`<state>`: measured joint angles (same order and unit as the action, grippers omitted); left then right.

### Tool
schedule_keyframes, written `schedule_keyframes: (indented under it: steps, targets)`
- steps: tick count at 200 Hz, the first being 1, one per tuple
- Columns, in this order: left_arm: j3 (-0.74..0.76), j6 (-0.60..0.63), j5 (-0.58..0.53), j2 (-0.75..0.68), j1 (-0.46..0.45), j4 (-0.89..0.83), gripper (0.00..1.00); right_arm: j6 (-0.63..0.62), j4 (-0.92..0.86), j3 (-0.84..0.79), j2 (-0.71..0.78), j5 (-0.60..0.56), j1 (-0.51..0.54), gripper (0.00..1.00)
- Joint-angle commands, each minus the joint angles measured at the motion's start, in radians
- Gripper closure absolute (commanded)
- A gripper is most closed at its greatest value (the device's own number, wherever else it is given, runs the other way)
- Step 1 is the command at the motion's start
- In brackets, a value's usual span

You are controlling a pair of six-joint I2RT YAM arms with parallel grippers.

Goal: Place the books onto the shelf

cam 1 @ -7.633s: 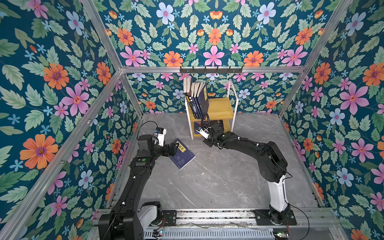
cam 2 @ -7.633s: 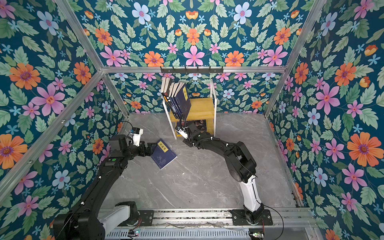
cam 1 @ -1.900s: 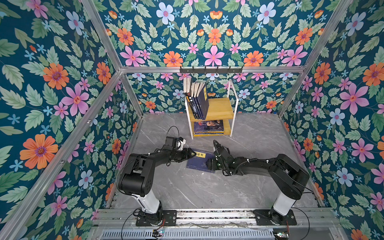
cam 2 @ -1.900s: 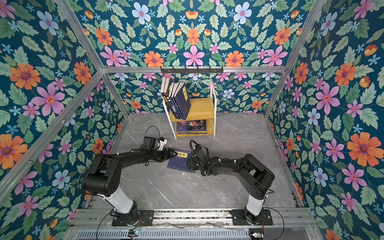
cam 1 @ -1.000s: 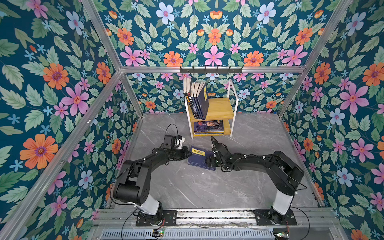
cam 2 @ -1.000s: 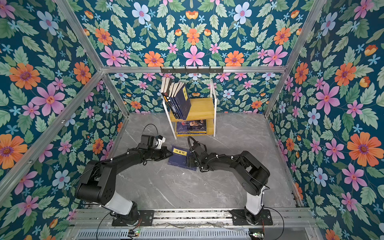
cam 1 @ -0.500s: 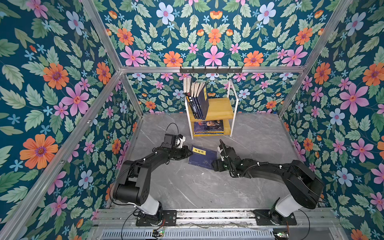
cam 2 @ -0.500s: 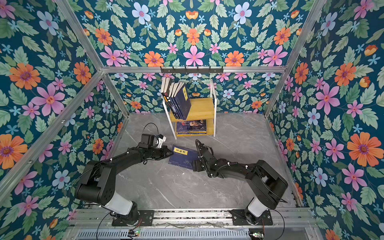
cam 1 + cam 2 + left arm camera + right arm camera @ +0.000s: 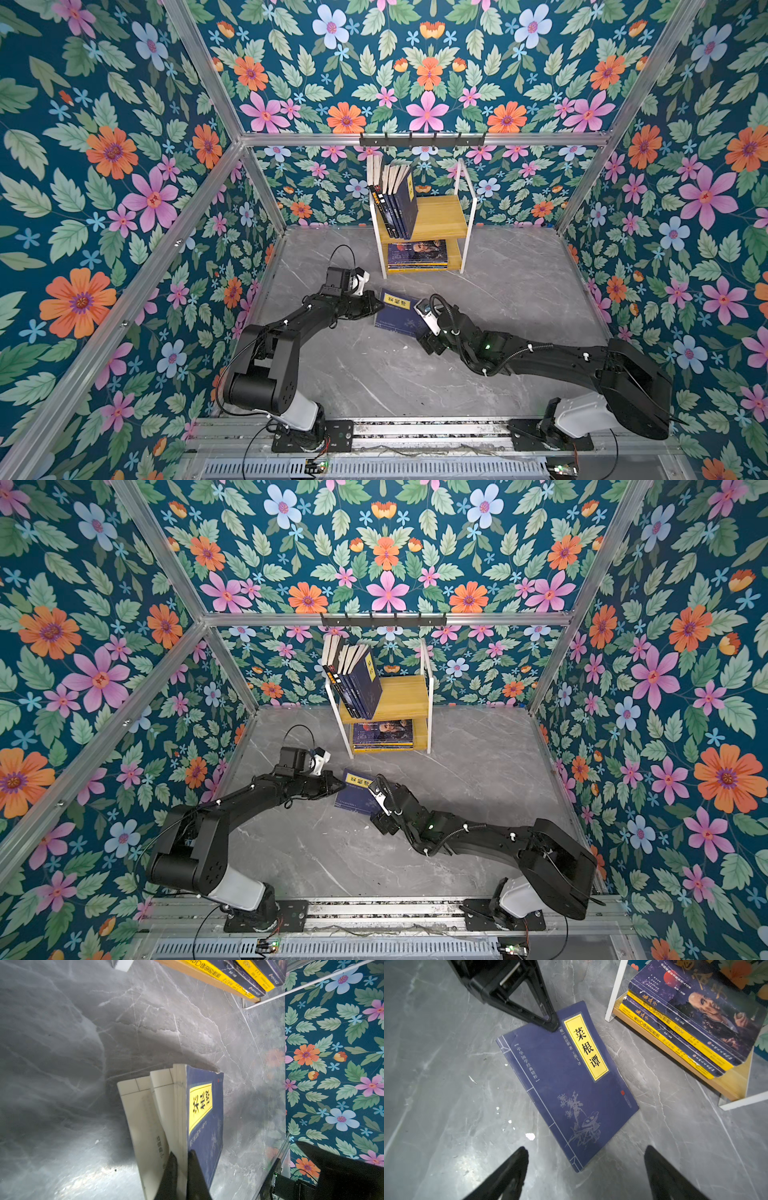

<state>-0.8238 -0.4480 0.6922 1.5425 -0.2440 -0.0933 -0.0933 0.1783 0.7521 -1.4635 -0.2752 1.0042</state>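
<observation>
Grey marbled worktop (image 9: 365,374) walled in by floral panels (image 9: 104,187), viewed from above. At the worktop's 12 o'clock, the shelf (image 9: 440,216): two wooden tiers in a thin white frame. Upright books (image 9: 399,203) leaning together at the 9 o'clock end of the upper tier. Flat stack (image 9: 417,251) on the lower tier, a bearded man on the top cover. Near the middle of the worktop, just off the shelf toward 6 o'clock, a navy book (image 9: 399,318) with a yellow title label, face up and not on the shelf. Left jaws reaching in from the book's 9 o'clock, pinched shut on its top edge beside the label, cover and a few pages clamped between them, other pages fanned loose beneath. Right jaws at the book's 4 o'clock, spread wide and holding nothing, one tip on either side of the book's lower corner, a gap between each tip and the book.
</observation>
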Motion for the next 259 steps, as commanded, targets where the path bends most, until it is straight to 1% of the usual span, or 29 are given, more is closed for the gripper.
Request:
schedule_keyframes:
  steps: [1, 19, 32, 47, 50, 71, 87, 97, 107, 124, 134, 149, 158, 168, 174, 185, 198, 207, 225, 238, 259]
  targets:
    - [-0.007, -0.021, 0.026, 0.002, 0.001, 0.012, 1.0, -0.15, 0.107, 0.005, -0.037, -0.034, 0.035, 0.12]
    - [-0.005, -0.021, 0.023, -0.006, 0.001, 0.012, 1.0, -0.169, 0.14, 0.029, -0.096, -0.026, 0.048, 0.12]
    - [0.0, -0.021, 0.022, -0.014, 0.001, 0.014, 1.0, -0.181, 0.116, 0.074, -0.141, -0.07, 0.068, 0.12]
    - [0.007, -0.024, 0.026, -0.019, 0.001, 0.024, 1.0, -0.197, 0.159, 0.096, -0.185, -0.101, 0.079, 0.12]
    - [0.007, -0.023, 0.026, -0.02, 0.001, 0.024, 1.0, -0.199, 0.166, 0.098, -0.222, -0.101, 0.079, 0.12]
    - [0.001, -0.02, 0.021, -0.026, 0.001, 0.017, 1.0, -0.219, 0.195, 0.141, -0.309, -0.152, 0.079, 0.12]
    - [0.007, -0.027, 0.021, -0.024, 0.001, 0.025, 1.0, -0.243, 0.245, 0.137, -0.347, -0.147, 0.079, 0.12]
    - [0.008, -0.034, 0.026, -0.016, 0.002, 0.028, 1.0, -0.274, 0.285, 0.137, -0.381, -0.155, 0.079, 0.13]
    - [0.004, -0.041, 0.03, -0.01, 0.001, 0.027, 1.0, -0.288, 0.292, 0.155, -0.408, -0.188, 0.079, 0.14]
    - [-0.002, -0.043, 0.036, -0.008, -0.001, 0.023, 1.0, -0.299, 0.323, 0.159, -0.427, -0.226, 0.079, 0.2]
    - [0.003, -0.042, 0.036, -0.006, 0.0, 0.028, 1.0, -0.32, 0.366, 0.144, -0.433, -0.242, 0.077, 0.28]
    - [0.007, -0.037, 0.033, -0.007, -0.001, 0.031, 1.0, -0.347, 0.405, 0.135, -0.448, -0.27, 0.078, 0.49]
    - [0.004, -0.033, 0.026, -0.012, -0.001, 0.021, 1.0, -0.362, 0.404, 0.138, -0.452, -0.289, 0.078, 0.67]
    - [0.004, -0.03, 0.024, -0.019, 0.0, 0.018, 1.0, -0.371, 0.395, 0.138, -0.448, -0.304, 0.079, 0.9]
    - [0.008, -0.031, 0.024, -0.023, -0.001, 0.019, 1.0, -0.373, 0.397, 0.131, -0.443, -0.307, 0.078, 1.0]
    - [0.016, -0.03, 0.02, -0.028, 0.0, 0.028, 1.0, -0.382, 0.418, 0.108, -0.432, -0.3, 0.077, 1.0]
    - [0.016, -0.016, 0.001, -0.038, 0.003, 0.024, 0.79, -0.412, 0.439, 0.095, -0.431, -0.318, 0.077, 1.0]
    - [0.011, -0.004, -0.021, -0.054, 0.01, 0.012, 0.7, -0.431, 0.429, 0.097, -0.43, -0.338, 0.077, 1.0]
    - [0.009, 0.042, -0.086, -0.11, 0.02, 0.001, 0.58, -0.455, 0.421, 0.075, -0.402, -0.334, 0.077, 1.0]
    - [0.007, 0.074, -0.103, -0.136, 0.032, -0.009, 0.51, -0.485, 0.455, 0.047, -0.384, -0.322, 0.07, 1.0]
    - [0.011, 0.08, -0.115, -0.164, 0.072, -0.011, 0.46, -0.544, 0.436, 0.054, -0.368, -0.338, 0.06, 1.0]
